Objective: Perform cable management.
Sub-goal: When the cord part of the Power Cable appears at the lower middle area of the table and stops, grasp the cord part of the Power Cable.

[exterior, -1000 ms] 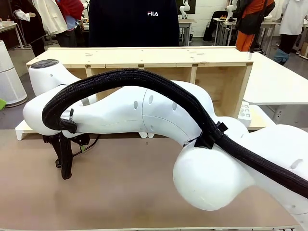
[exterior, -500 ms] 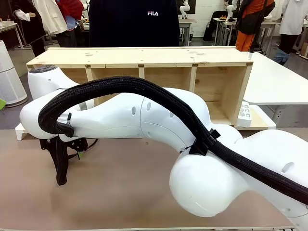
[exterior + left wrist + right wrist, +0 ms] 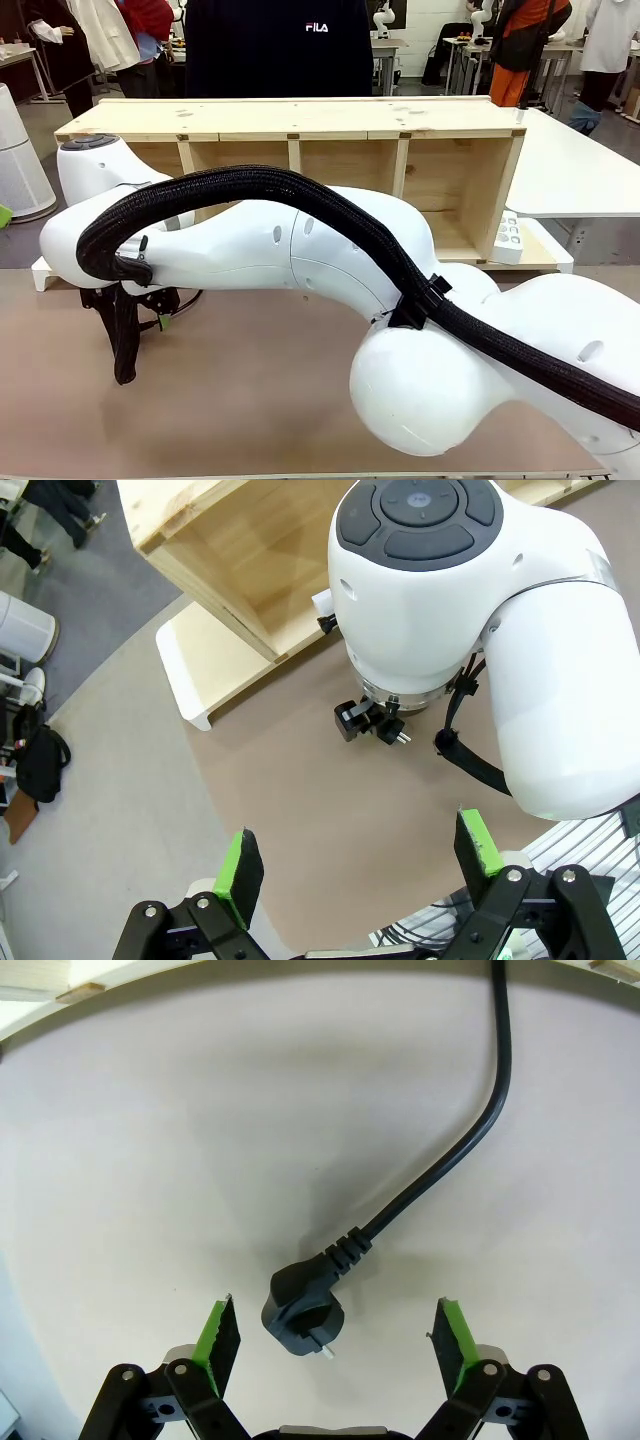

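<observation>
1. Right arm reaches across the table (image 3: 260, 400) to its left side. The right gripper (image 3: 125, 345) points down at the surface just in front of the left end of the wooden shelf unit (image 3: 300, 120).
2. Right gripper (image 3: 336, 1345), wrist view: jaws spread wide with nothing between the pads. No contact with anything.
3. The cable (image 3: 502, 1040) lies loose on the table. It comes in from the shelf side, bends, and ends in the plug (image 3: 298, 1312).
4. The plug lies flat directly below the right gripper. It sits between the two green pads, nearer the left-hand one in that view, and is apart from both. One pin shows at its near edge.
5. Left gripper (image 3: 360, 855): jaws also wide and empty. It hangs high above the left part of the table, looking down on the right arm's wrist.
6. A person in a dark top (image 3: 280, 50) stands at the far side, behind the shelf. I see no hands on the table.
7. Progress, my reading: early. The approach to the plug looks done, but the cable is not yet gripped, lifted or routed.
8. Left to do: close on the plug or the cord just behind it, then tidy the run. I cannot tell from here where the cable should end up.
</observation>
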